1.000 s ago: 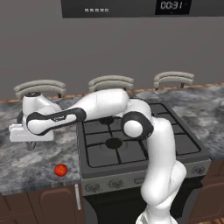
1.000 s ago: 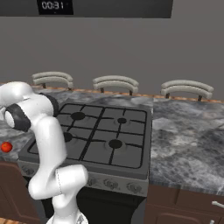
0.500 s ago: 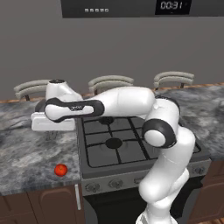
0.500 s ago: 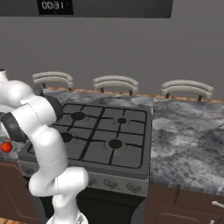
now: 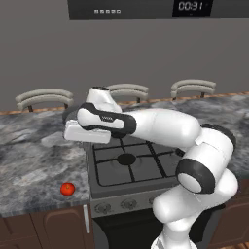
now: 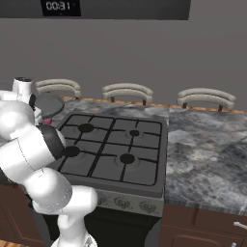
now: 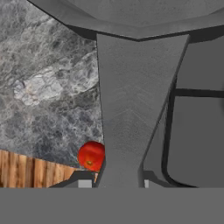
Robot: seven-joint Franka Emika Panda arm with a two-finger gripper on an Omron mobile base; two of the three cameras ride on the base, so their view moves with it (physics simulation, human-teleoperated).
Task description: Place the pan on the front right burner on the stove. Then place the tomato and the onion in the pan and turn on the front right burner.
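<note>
My gripper (image 7: 113, 181) is shut on the straight handle of the dark grey pan (image 7: 131, 17), which hangs in the air. In the right base view the pan (image 6: 49, 103) hovers over the counter just left of the stove's (image 6: 144, 144) back left corner. In the left base view my hand (image 5: 80, 132) is at the stove's (image 5: 146, 170) left edge. The tomato (image 5: 67, 189) lies on the counter near the front edge, left of the stove, and shows under the handle as a red tomato (image 7: 92, 156). The front right burner (image 6: 127, 158) is bare. The onion shows in part, pink, just below the pan in the right base view.
Black grates cover the stove and a row of knobs (image 6: 120, 202) lines its front. Grey marble counter (image 6: 207, 159) runs on both sides. Three curved chair backs (image 6: 127, 90) stand behind the counter. My arm (image 5: 160, 126) reaches across the stove's right half in the left base view.
The arm has swung to the right with the pan in its grip, from over the left counter to the stove's left edge. The tomato has stayed where it was.
</note>
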